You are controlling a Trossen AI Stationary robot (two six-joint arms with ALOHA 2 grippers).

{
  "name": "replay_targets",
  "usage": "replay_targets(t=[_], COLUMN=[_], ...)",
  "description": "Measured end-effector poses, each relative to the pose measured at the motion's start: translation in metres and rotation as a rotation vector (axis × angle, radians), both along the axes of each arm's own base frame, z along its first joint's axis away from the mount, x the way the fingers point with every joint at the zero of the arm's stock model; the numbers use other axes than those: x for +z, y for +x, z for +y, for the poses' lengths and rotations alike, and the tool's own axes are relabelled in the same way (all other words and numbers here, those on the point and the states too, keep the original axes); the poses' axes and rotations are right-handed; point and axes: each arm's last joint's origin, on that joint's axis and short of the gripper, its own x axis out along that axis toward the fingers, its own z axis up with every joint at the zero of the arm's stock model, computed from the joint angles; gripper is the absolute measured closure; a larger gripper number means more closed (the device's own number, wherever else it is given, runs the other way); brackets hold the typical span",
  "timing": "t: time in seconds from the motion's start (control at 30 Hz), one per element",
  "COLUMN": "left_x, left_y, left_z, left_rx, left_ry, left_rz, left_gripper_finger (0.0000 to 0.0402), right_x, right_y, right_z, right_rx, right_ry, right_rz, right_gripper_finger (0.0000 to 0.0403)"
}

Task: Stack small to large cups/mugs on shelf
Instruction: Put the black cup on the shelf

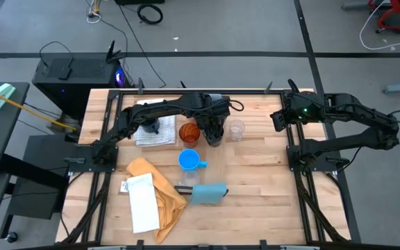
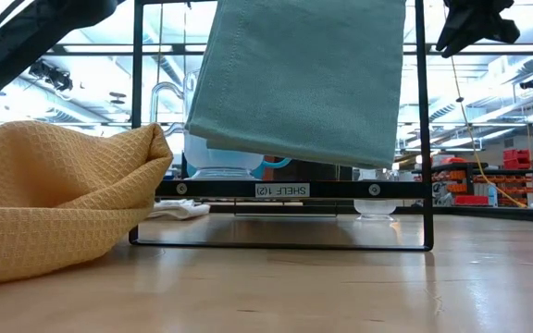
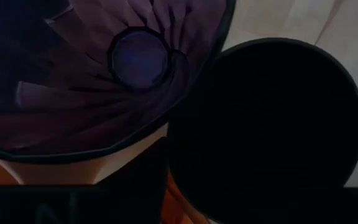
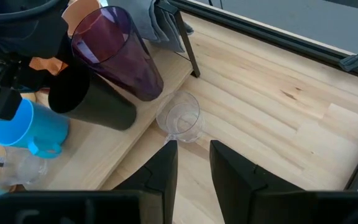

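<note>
Left wrist view: our left gripper (image 1: 212,130) hangs directly over the cluster of cups at the back middle of the desk (image 1: 255,180); its fingers are hidden against the dark rims, so we cannot tell whether they are spread or pinching. Below them, the purple translucent cup (image 3: 104,74) and the black cup (image 3: 272,118) stand upright with rims touching, mouths facing up, so their long axes run straight toward the fingers. The orange cup (image 1: 189,132) sits just beside them, the clear glass (image 4: 179,118) on the other side, the bright blue mug (image 1: 189,160) nearer the front. The right gripper (image 4: 191,158), fingers spread and empty, waits near the glass, farther from the cluster.
</note>
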Motion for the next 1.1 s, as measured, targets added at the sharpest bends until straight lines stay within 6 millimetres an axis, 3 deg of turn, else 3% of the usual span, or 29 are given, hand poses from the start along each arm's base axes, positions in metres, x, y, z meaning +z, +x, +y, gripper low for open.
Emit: replay_targets(t=[0.47,1.1], left_x=[0.015,0.018], left_y=[-0.001,-0.004], left_z=[0.001,-0.013], left_rx=[-0.001,-0.027], left_ry=[-0.003,-0.06], left_rz=[-0.039,-0.018], left_gripper_finger=[0.0228,0.0212], right_x=[0.0,0.0], right_y=[0.0,0.0], right_z=[0.0,0.0], right_rx=[0.0,0.003], right_ry=[0.0,-0.003], right_rz=[0.0,0.002], right_gripper_finger=[0.0302,0.0302])
